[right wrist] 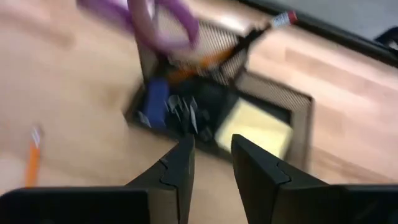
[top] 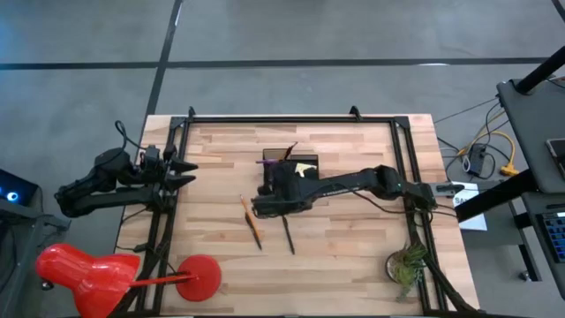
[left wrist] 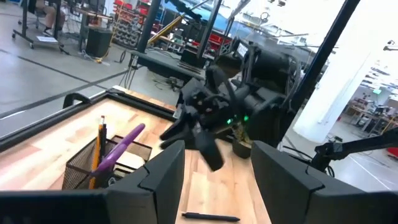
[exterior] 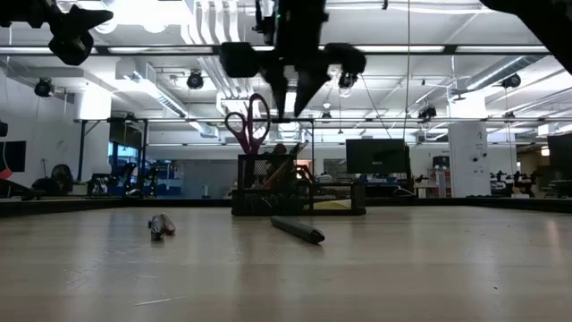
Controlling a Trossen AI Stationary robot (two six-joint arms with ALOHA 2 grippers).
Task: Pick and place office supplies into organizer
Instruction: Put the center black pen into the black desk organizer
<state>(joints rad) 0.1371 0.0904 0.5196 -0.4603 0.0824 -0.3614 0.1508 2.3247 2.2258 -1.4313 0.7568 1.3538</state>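
The black mesh organizer [top: 291,168] stands at the table's middle, toward the far edge. It holds purple-handled scissors [exterior: 250,125], an orange pencil [right wrist: 211,59], a blue item [right wrist: 154,99], dark clips [right wrist: 186,112] and a yellow sticky pad [right wrist: 255,127]. Another orange pencil [top: 252,221] and a dark pen [top: 287,234] lie flat on the wood, on the near side of the organizer. My right gripper [right wrist: 211,143] hangs open and empty above the organizer's near-left corner, fingers pointing down [exterior: 293,105]. My left gripper [top: 187,172] waits open at the table's left edge.
A red stand with a round base [top: 201,274] sits at the near-left corner, and a small plant [top: 406,265] at the near-right corner. Black frame rails [top: 291,118] run along the table's far, left and right sides. Bare wood lies to the right of the pen.
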